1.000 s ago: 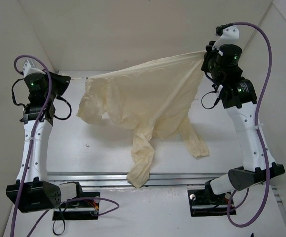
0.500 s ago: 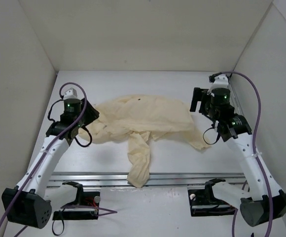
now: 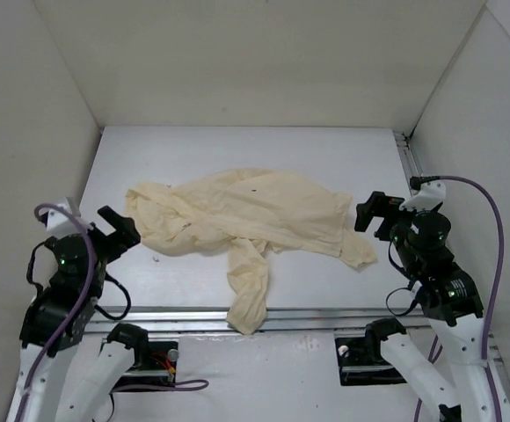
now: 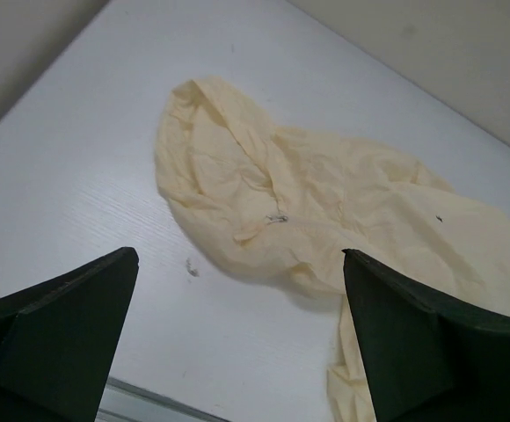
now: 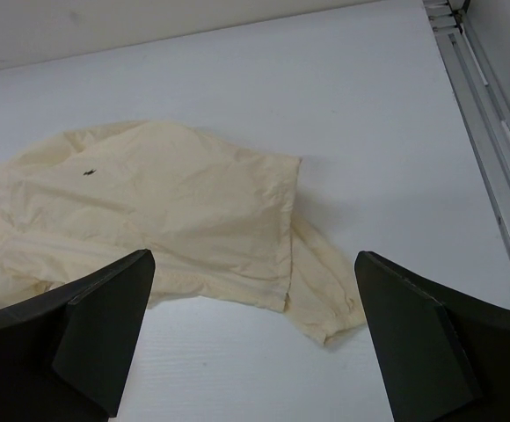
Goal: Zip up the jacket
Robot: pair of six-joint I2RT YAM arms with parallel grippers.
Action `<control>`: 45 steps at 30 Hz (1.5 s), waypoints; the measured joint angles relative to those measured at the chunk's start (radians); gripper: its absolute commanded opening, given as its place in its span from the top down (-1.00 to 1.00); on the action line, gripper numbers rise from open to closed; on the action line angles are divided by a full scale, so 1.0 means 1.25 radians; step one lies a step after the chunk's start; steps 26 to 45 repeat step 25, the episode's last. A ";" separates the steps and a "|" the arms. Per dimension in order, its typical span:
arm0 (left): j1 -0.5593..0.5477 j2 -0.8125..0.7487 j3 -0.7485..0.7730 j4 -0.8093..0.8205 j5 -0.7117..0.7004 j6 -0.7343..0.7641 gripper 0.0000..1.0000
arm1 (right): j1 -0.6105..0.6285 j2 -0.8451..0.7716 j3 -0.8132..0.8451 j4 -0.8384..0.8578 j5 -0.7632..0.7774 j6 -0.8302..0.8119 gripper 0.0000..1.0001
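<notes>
The jacket [image 3: 246, 215] is lying in a crumpled heap at the middle of the desk [image 3: 325, 158]. One sleeve [image 3: 248, 294] is trailing toward the near edge and reaching the metal rail [image 3: 325, 312]. The left claw [image 3: 119, 227] is hovering spread, just off the heap's left end and holding nothing. The right claw [image 3: 375, 214] is likewise hanging spread beside the right end, with nothing between its jaws. Neither is touching fabric. Judging progress: no zipped front is showing anywhere, and the two front edges are not lying out as a readable line, but the jacket has already been pulled taut between both claws and let go. What seems to be left is only drawing the arms back. The top view is giving the whole layout, with both arms, the sleeve and the heap's outline, but no zipper detail. The left wrist view is showing the rounded hood end [image 4: 202, 149] and a small metallic glint [image 4: 277, 218] on the folds, possibly the pull, though it is too small to confirm. The right wrist view is showing the smoother squared end with a tiny dark speck [image 5: 89, 171], and no glint there.
</notes>
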 measured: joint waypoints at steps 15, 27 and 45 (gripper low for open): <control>0.000 -0.201 -0.121 -0.043 -0.137 0.078 -1.00 | 0.000 -0.096 -0.092 -0.029 0.009 0.027 -0.95; 0.000 -0.201 -0.121 -0.043 -0.166 0.078 -0.99 | 0.000 -0.102 -0.102 -0.030 0.009 0.026 -0.95; 0.000 -0.201 -0.121 -0.043 -0.166 0.078 -0.99 | 0.000 -0.102 -0.102 -0.030 0.009 0.026 -0.95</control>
